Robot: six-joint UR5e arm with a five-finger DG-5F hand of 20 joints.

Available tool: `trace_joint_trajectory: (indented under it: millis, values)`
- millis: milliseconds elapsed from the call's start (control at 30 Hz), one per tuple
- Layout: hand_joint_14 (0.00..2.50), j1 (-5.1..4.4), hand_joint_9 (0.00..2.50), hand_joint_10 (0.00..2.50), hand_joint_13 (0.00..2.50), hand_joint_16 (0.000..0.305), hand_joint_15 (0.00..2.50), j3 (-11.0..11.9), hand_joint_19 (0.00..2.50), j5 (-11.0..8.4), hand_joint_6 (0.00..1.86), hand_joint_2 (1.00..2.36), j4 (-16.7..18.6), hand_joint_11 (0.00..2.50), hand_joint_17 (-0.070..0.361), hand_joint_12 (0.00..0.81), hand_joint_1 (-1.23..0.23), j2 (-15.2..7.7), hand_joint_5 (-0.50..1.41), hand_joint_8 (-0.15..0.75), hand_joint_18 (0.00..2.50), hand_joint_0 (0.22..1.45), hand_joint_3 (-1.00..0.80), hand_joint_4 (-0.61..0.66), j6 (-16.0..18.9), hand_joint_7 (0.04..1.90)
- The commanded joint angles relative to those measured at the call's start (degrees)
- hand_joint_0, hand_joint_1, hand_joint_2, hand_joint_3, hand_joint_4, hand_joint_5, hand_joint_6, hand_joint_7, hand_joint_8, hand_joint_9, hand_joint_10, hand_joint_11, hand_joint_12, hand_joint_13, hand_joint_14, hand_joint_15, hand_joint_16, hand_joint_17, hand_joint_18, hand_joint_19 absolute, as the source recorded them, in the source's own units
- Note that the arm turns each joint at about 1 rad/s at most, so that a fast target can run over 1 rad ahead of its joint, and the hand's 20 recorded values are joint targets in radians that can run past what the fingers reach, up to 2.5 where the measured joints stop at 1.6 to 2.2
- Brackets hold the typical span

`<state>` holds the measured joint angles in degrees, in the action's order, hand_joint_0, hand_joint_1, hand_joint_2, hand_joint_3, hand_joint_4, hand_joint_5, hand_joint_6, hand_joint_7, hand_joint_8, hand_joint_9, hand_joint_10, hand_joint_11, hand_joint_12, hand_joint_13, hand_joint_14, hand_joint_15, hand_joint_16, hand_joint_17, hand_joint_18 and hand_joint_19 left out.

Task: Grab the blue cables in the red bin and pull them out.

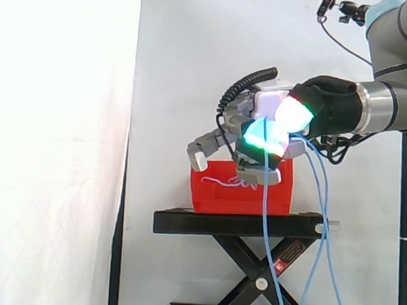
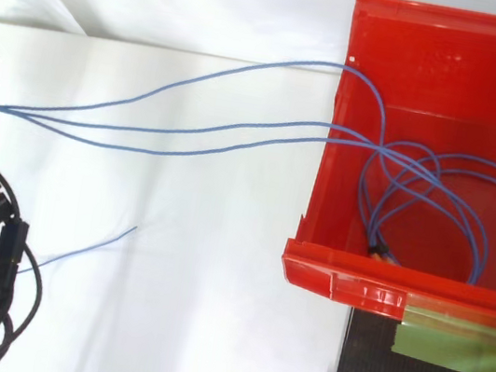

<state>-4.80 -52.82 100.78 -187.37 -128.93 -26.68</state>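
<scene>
While the blue cables (image 2: pixel 383 153) hang from the hand, loops lie tangled inside the red bin (image 2: pixel 338 276)
that tangle could catch on the bin's rim and drag the bin along

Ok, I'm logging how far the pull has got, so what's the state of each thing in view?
hand: fingers spread, not shut on the blue cables, above the bin.
blue cables: partly out; strands cross the bin's wall, loops lie inside.
red bin: upright on the stand, open-topped, holding cable loops.
black stand: raised, top level.
</scene>
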Motion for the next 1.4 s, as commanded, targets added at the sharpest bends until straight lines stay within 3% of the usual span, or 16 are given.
trace_joint_trajectory:
  millis: [0, 233, 267, 467, 1133, 1167, 1200, 1267, 1367]
  values:
    - [2.50, -0.03, 0.26, 0.00, 1.03, 0.041, 0.00, 0.0, 1.11, -0.05, 0.85, 1.00, 0.0, 1.28, 0.092, 0.363, -0.94, 0.2, 0.66, 0.314, 1.04, 0.86, -1.00, 0.12, 0.0, 0.33]
    - [2.50, -0.03, 0.26, 0.00, 1.04, 0.040, 0.00, 0.0, 1.09, -0.05, 0.88, 1.00, 0.0, 1.30, 0.090, 0.368, -0.93, 0.2, 0.65, 0.320, 1.04, 0.83, -1.00, 0.11, 0.0, 0.32]
    - [2.50, -0.03, 0.26, 0.11, 1.04, 0.041, 0.00, 0.0, 1.07, 0.03, 0.89, 1.00, 0.0, 1.29, 0.092, 0.368, -0.93, 0.2, 0.64, 0.323, 1.05, 0.83, -1.00, 0.11, 0.0, 0.31]
    - [2.50, -0.21, 0.26, 0.24, 1.03, 0.041, 0.00, 0.0, 1.04, -0.05, 0.91, 1.00, 0.1, 1.24, 0.093, 0.362, -0.93, 0.2, 0.63, 0.325, 1.05, 0.82, -1.00, 0.12, -0.1, 0.29]
    - [2.50, -0.56, 0.36, 0.29, 1.10, 0.047, 0.00, 0.0, 0.77, -0.05, 0.92, 1.00, 0.1, 1.20, 0.107, 0.389, -0.84, 0.3, 0.68, 0.358, 1.07, 0.73, -1.00, 0.14, -0.1, 0.29]
    - [2.50, -0.56, 0.35, 0.35, 1.10, 0.048, 0.00, 0.1, 0.77, -0.05, 0.94, 1.00, 0.1, 1.20, 0.108, 0.394, -0.84, 0.3, 0.67, 0.355, 1.07, 0.72, -1.00, 0.13, -0.1, 0.29]
    - [2.50, -0.56, 0.27, 0.81, 1.10, 0.048, 0.00, 0.1, 0.76, -0.05, 1.00, 1.00, 0.1, 1.03, 0.109, 0.393, -0.84, 0.3, 0.65, 0.360, 1.06, 0.72, -1.00, 0.13, -0.1, 0.27]
    - [2.50, -0.65, 0.20, 1.32, 1.10, 0.048, 0.00, 0.1, 0.77, -0.05, 1.04, 1.00, 0.1, 0.83, 0.109, 0.395, -0.85, 0.3, 0.63, 0.362, 1.06, 0.72, -1.00, 0.13, -0.1, 0.24]
    - [2.50, -0.74, 0.16, 1.57, 1.09, 0.048, 0.00, 0.1, 0.78, -0.05, 1.06, 1.00, 0.1, 0.74, 0.108, 0.402, -0.85, 0.3, 0.62, 0.364, 1.05, 0.72, -1.00, 0.14, -0.1, 0.23]
